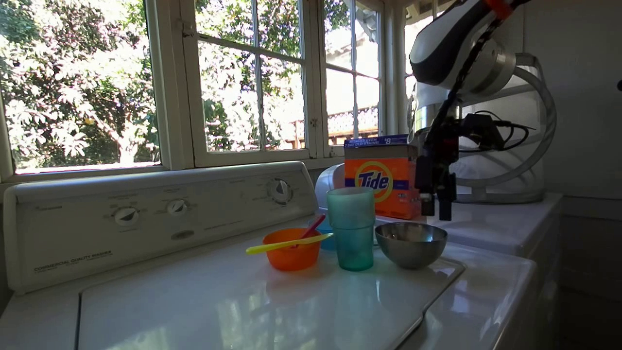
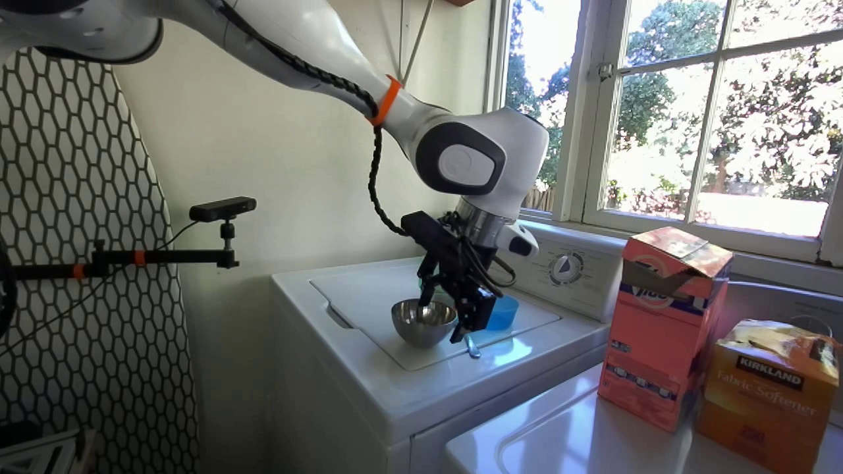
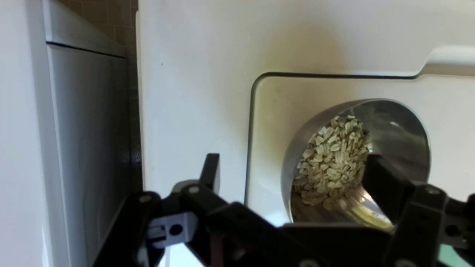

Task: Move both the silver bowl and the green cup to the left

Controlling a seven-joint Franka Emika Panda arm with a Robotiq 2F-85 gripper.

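In an exterior view the one green cup (image 1: 351,233) stands upright, long axis vertical, mouth toward twelve o'clock; the one silver bowl (image 1: 411,252), also mouth up, sits at its three o'clock and one orange bowl (image 1: 291,258) at nine. The gripper (image 1: 436,210) hangs at the silver bowl's one o'clock, jaws spread wide. Lettering marks one Tide box (image 1: 381,184) and one Kirkland Fabric Softener box (image 2: 767,395); the washer panel (image 1: 160,233), with three dials (image 1: 176,207), reads "Commercial Quality Washer".

The white arm (image 2: 316,38) has an orange band (image 2: 386,101), a braided black cable (image 2: 373,170) and a black claw (image 3: 292,165).
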